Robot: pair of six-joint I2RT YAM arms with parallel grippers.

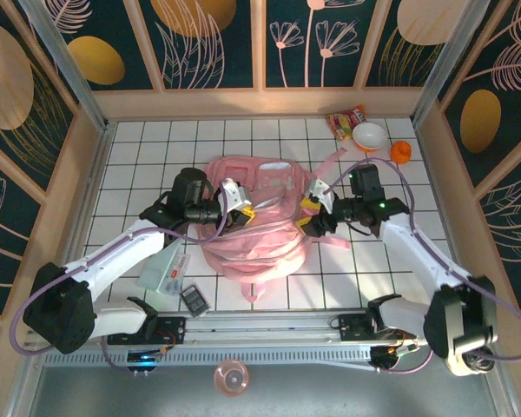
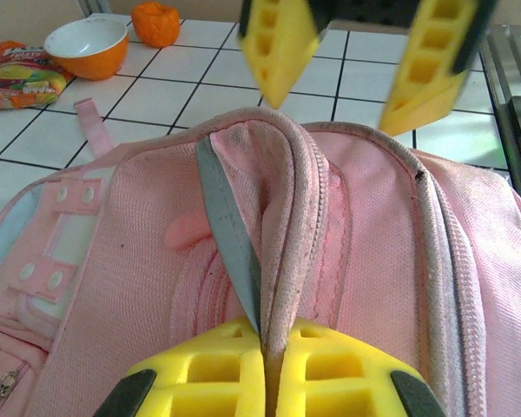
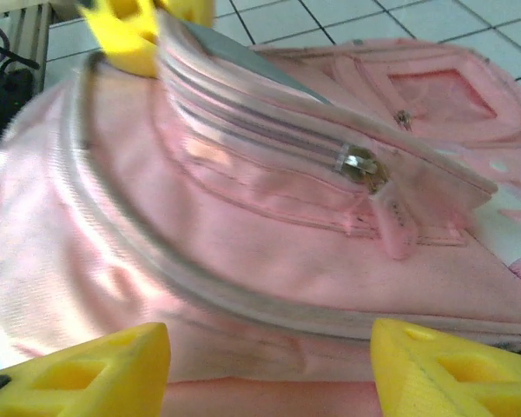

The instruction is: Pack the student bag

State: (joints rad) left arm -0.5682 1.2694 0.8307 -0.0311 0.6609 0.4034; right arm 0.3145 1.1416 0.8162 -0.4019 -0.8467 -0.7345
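Left claw (image 2: 267, 358) pinches student bag (image 2: 139, 261) fold; right claw (image 3: 269, 352), spread, faces opposite side.

No readable text on student bag (image 1: 252, 234); snack packet (image 1: 346, 120) print too small, blurred to read.

We see the student bag (image 1: 253, 248) at the centre of the top view: a soft pink backpack lying slumped, with one strap (image 1: 333, 162) trailing toward the upper right. In the left wrist view, a zip-edged fold of the student bag (image 2: 365, 261) rises as a ridge at mid-frame. In the right wrist view, its silver zip pull (image 3: 362, 165) sits right of centre.
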